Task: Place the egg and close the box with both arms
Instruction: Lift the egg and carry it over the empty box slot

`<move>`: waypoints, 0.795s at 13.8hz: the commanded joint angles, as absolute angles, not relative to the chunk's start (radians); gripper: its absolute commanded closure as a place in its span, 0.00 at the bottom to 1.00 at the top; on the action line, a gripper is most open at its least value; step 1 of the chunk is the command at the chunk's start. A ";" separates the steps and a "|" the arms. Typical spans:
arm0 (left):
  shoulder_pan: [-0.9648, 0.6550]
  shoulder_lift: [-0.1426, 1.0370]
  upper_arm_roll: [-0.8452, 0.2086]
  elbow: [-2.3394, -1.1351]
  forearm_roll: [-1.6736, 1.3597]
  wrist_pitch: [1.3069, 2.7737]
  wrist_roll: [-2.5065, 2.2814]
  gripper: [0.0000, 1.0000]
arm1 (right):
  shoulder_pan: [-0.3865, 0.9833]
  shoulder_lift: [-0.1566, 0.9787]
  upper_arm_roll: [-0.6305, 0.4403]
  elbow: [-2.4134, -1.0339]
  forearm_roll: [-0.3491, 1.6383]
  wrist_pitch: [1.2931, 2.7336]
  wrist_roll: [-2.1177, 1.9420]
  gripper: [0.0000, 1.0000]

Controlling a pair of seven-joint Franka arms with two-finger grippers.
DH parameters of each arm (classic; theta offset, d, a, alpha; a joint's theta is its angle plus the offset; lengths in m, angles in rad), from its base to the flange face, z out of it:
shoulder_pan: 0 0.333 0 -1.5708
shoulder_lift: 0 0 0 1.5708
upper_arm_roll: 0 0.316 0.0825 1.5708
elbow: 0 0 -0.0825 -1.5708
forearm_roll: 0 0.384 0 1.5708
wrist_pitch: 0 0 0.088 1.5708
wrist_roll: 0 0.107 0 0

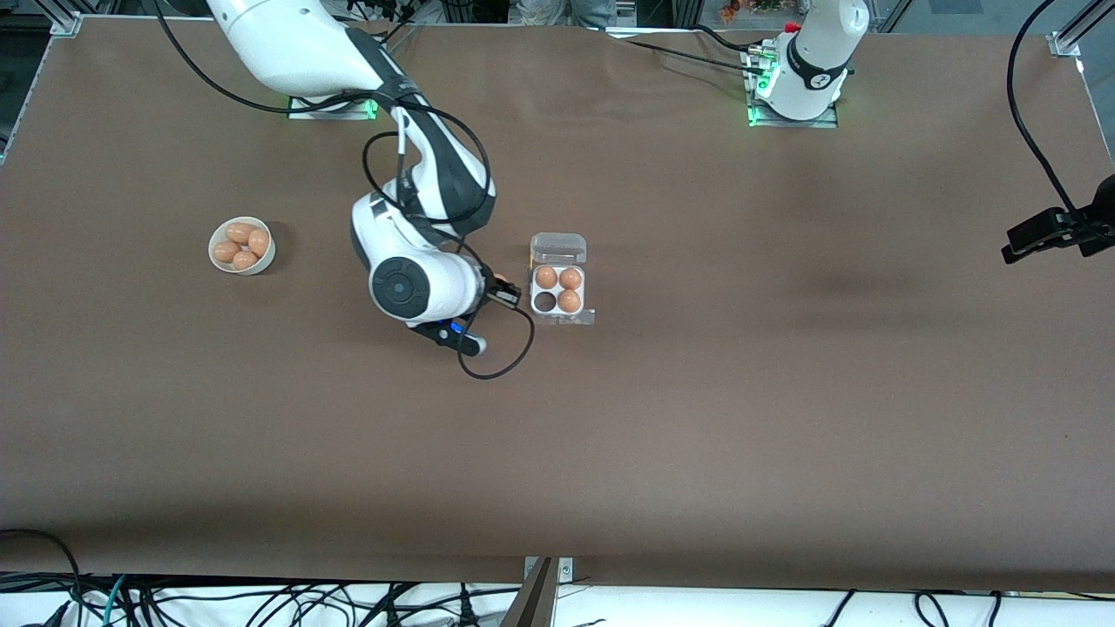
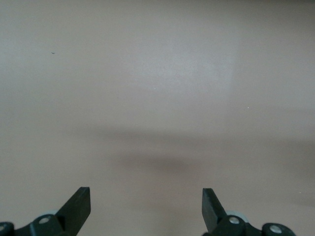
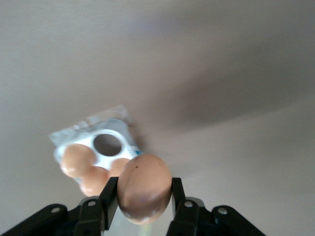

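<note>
three eggs (image 1: 557, 287) in box (image 1: 559, 315)

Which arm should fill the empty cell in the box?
Right. Its end effector is shut on the egg and hangs beside the open box, whose one empty cell is on that side. The left end effector is open, holds nothing, and waits over bare table.

Bare desk (image 1: 697, 418) lies around the box (image 1: 560, 292); its lid (image 1: 558, 248) lies open, leaving one empty cell (image 1: 545, 301) reachable from above. The right gripper (image 1: 503, 287) hangs just beside the box, the left gripper (image 2: 146, 209) over bare desk.
</note>
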State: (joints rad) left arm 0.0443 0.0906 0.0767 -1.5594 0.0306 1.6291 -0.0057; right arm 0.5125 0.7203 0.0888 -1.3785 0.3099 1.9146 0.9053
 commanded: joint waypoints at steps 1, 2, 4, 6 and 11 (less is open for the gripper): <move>0.052 0.103 0.074 -1.528 0.025 1.615 0.009 0.00 | 0.546 0.768 0.104 -1.338 0.325 2.006 0.997 0.65; 0.052 0.103 0.074 -1.528 0.025 1.615 0.009 0.00 | 0.558 0.778 0.106 -1.338 0.328 2.032 1.014 0.65; 0.052 0.101 0.074 -1.528 0.025 1.615 0.008 0.00 | 0.574 0.796 0.109 -1.339 0.357 2.042 1.026 0.65; 0.052 0.101 0.074 -1.528 0.025 1.615 0.006 0.00 | 0.586 0.808 0.109 -1.339 0.364 2.042 1.029 0.65; 0.052 0.103 0.074 -1.528 0.025 1.615 0.006 0.00 | 0.588 0.827 0.109 -1.341 0.405 2.042 1.029 0.65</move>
State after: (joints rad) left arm 0.0444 0.0906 0.0767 -1.5593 0.0306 1.6291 -0.0057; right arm 0.5885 0.8055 0.1041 -1.3718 0.3861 2.0444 1.0165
